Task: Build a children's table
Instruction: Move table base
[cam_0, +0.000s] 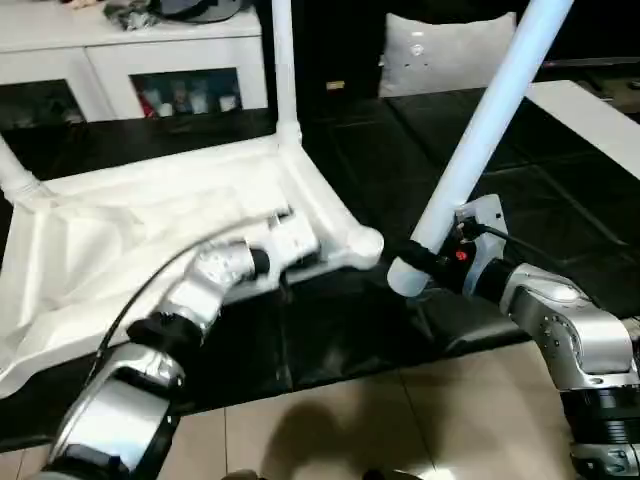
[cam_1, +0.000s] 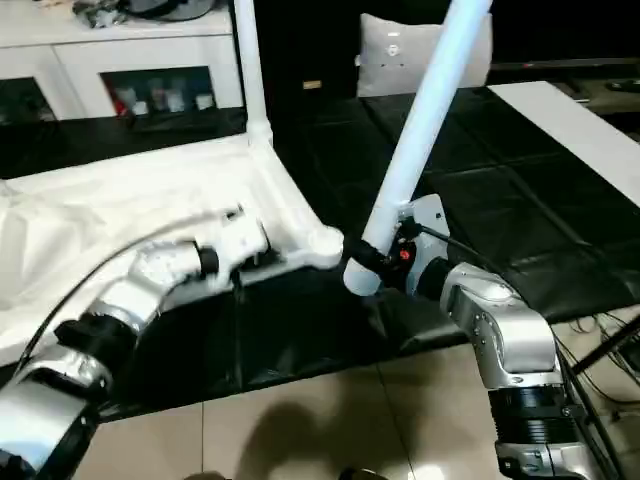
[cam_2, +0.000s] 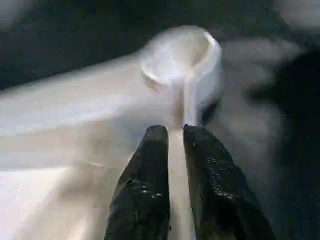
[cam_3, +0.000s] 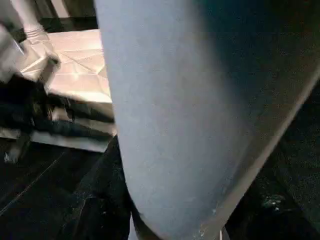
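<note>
The tabletop (cam_0: 150, 230) lies upside down on the dark floor mat (cam_0: 400, 160), ribbed underside facing up, in front of the white cabinet (cam_0: 130, 60). Two legs are already seated: one stands upright in the far right corner socket (cam_0: 283, 70), and another rises from the far left corner (cam_0: 15, 175). The near right corner socket (cam_0: 362, 245) is still empty. The left gripper (cam_2: 176, 137) sits on the tabletop's rim just behind that socket, its fingers (cam_2: 150, 170) set narrowly astride a thin rib. The right gripper (cam_0: 425, 262) is clamped round the thick lower end of a third leg (cam_0: 490, 120), tilted and hanging just beside the empty socket, not yet in it. By my reading, the job is about half done; the near left corner is out of view.
</note>
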